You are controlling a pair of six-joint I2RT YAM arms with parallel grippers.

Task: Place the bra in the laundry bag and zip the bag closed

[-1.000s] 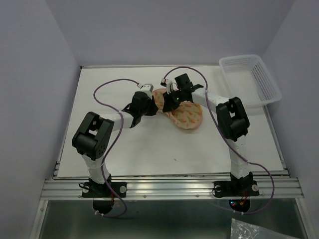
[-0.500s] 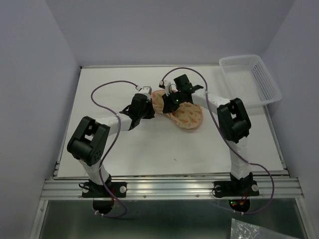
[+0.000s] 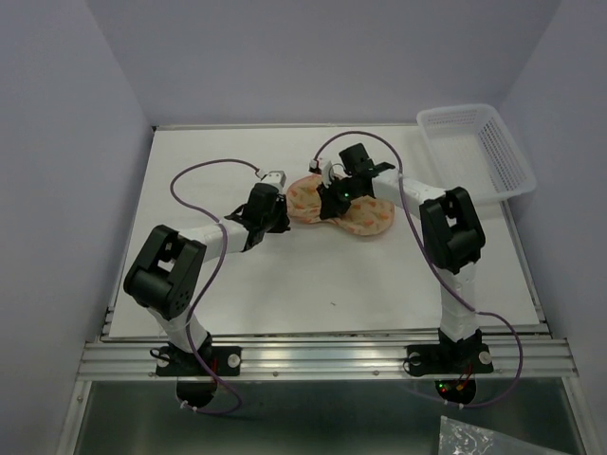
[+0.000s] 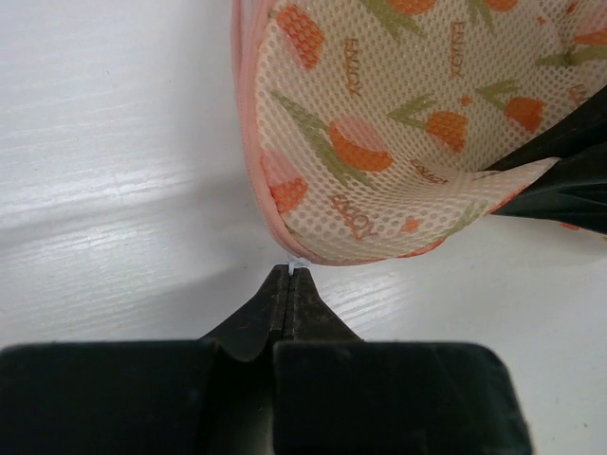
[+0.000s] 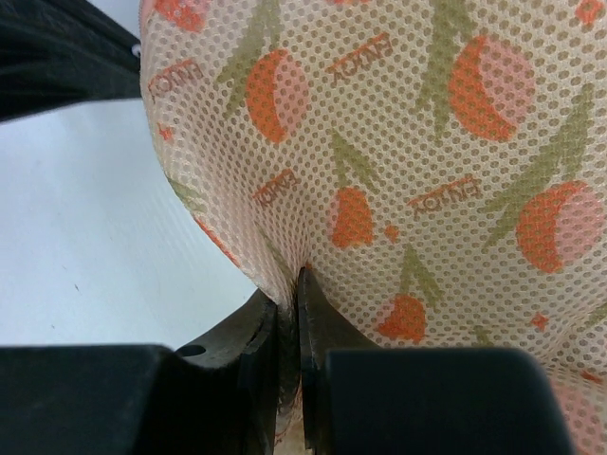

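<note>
The laundry bag (image 3: 368,216) lies on the white table (image 3: 285,284), past its middle and a little to the right, its two lobes running left to right with the cream-peach mesh and orange tulip print facing up. The right gripper (image 5: 292,284) comes down over the waist between the lobes, and its wrist view shows the jaws squeezed nearly together with a fold of the printed mesh caught between them. The left gripper (image 4: 287,277) reaches in from the left at table height; its jaws are pressed flat against each other, and their tips meet the pink edging (image 4: 248,142) at the rim of the bag's left lobe, where a tiny pale speck sits right at the tips. I cannot tell whether that speck is gripped or merely touched. In the left wrist view the bag's near edge is lifted and curled, and the dark finger of the right gripper shows at the far right. A white lattice basket (image 3: 503,156) sits at the table's far right corner, well apart from the bag
</note>
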